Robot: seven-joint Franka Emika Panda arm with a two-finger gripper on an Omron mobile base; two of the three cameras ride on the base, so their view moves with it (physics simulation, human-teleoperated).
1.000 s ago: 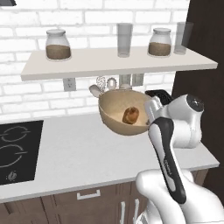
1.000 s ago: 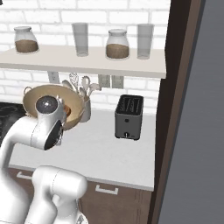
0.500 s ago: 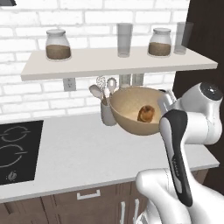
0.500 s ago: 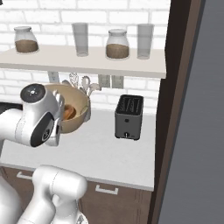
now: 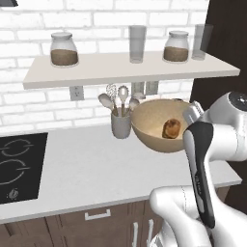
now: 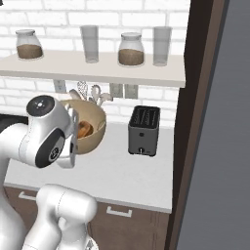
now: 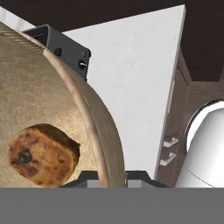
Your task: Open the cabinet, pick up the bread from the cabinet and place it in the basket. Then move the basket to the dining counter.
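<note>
While the gripper (image 7: 107,175) pinches the basket (image 5: 159,126) by its rim above the worktop's (image 5: 96,166) right end, the bread (image 7: 41,155) sits inside, left of the clamped fingers.

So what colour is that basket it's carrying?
Tan, woven basket; clearest in the left base view.

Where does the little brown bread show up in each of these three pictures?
Left base view: the bread lies inside the basket, right of centre.
Right base view: at left, partly behind the arm.
Hand view: lower left, inside the basket wall.
Shared landmark: the basket's rim.
</note>
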